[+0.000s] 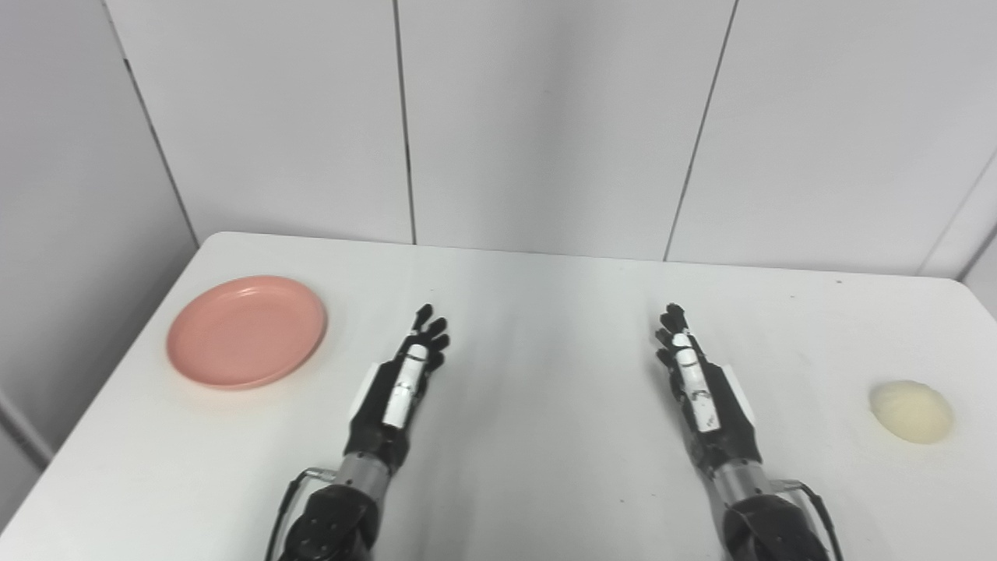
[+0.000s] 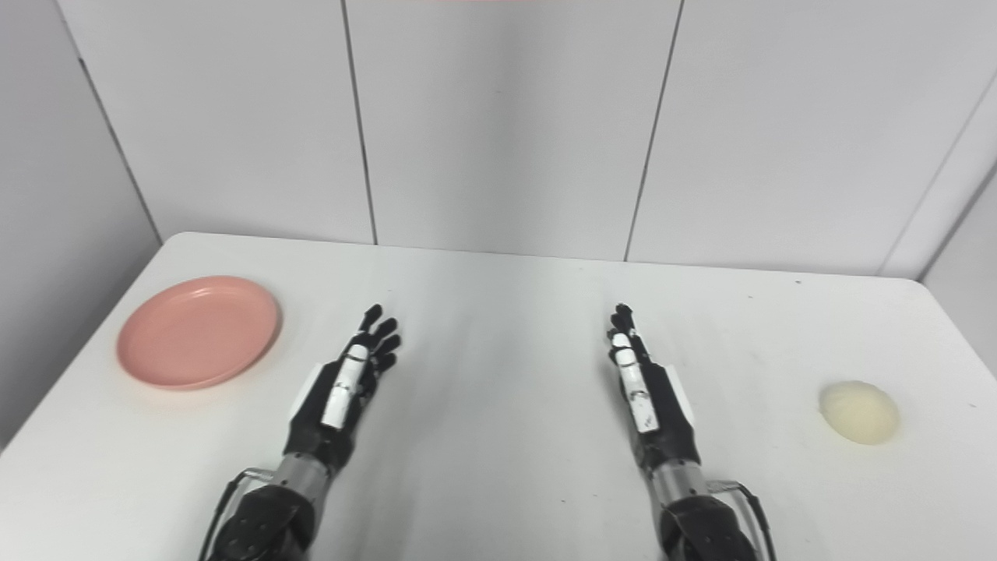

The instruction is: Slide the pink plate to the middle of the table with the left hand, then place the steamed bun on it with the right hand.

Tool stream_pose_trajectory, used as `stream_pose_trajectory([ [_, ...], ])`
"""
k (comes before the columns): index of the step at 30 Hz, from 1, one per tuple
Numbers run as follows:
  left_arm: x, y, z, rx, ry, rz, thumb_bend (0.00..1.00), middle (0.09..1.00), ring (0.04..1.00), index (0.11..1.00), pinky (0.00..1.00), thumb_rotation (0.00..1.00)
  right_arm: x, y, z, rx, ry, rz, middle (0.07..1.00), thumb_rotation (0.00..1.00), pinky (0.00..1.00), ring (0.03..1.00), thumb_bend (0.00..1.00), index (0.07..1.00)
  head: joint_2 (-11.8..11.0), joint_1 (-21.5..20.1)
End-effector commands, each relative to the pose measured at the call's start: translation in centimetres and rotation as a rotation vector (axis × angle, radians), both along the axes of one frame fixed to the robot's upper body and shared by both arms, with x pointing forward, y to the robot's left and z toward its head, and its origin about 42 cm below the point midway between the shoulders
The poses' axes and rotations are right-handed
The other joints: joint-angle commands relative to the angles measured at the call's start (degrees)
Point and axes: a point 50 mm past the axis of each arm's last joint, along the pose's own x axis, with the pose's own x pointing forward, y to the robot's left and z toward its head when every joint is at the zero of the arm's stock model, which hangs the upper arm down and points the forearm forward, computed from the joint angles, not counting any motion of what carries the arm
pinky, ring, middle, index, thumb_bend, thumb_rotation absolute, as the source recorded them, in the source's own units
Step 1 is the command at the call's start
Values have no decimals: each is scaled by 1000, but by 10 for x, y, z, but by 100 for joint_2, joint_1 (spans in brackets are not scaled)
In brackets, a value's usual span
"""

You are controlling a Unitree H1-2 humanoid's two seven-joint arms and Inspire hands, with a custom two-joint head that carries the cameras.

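Observation:
A pink plate point(image 1: 246, 330) lies empty at the left side of the white table point(image 1: 537, 335). A pale cream steamed bun point(image 1: 910, 411) sits near the table's right edge. My left hand point(image 1: 405, 374) is open, fingers straight and pointing away from me, held edge-up a little right of the plate and apart from it. My right hand point(image 1: 693, 378) is open the same way, well left of the bun and not touching it. Both hands hold nothing.
Grey panelled walls point(image 1: 545, 117) stand behind and to the left of the table. The table's rounded far corners and left edge are in view.

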Motion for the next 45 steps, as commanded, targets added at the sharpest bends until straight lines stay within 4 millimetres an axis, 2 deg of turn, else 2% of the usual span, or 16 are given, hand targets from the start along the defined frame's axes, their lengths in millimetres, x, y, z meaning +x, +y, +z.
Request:
stream_pose_trajectory([
  [1, -29, 0, -62, 34, 201, 6, 445, 966, 952, 976, 959, 1000, -16, -9, -25, 25, 82, -19, 1000, 1000, 1000, 1000, 130, 1000, -66, 261],
  [6, -26, -12, -62, 37, 201, 7, 459, 965, 950, 973, 954, 1000, -14, -15, -24, 27, 89, -40, 1000, 1000, 1000, 1000, 119, 1000, -168, 588],
  [10, -24, -18, -61, 39, 203, 9, 442, 971, 955, 977, 952, 1000, -14, -17, -22, 22, 90, -40, 1000, 1000, 1000, 1000, 129, 1000, -175, 571],
  [23, -20, -17, -63, 31, 206, 11, 457, 967, 958, 971, 964, 1000, -15, -12, -13, 30, 91, -32, 1000, 1000, 1000, 1000, 73, 1000, -155, 575],
  [28, -12, -16, -56, 48, 171, 25, 454, 967, 957, 971, 969, 1000, -13, -8, -13, 41, 85, -24, 1000, 1000, 1000, 1000, 59, 1000, -192, 560],
  [37, 10, -17, 7, 8, 14, 41, 455, 981, 971, 986, 994, 1000, -8, -7, -14, 35, 92, -43, 1000, 1000, 1000, 1000, 34, 1000, -247, 501],
  [41, 16, -19, 49, 5, -124, 42, 507, 971, 971, 974, 995, 1000, -6, -11, -15, 23, 95, -43, 1000, 1000, 1000, 1000, 24, 1000, -271, 529],
  [43, 19, -20, 73, -10, -195, 52, 499, 960, 957, 968, 981, 1000, -5, -13, -16, 20, 93, -35, 1000, 1000, 1000, 1000, 11, 1000, -275, 542],
  [45, 21, -21, 88, -12, -234, 61, 510, 950, 941, 960, 971, 1000, -4, -15, -16, 22, 94, -30, 1000, 1000, 1000, 1000, 5, 1000, -272, 555],
])
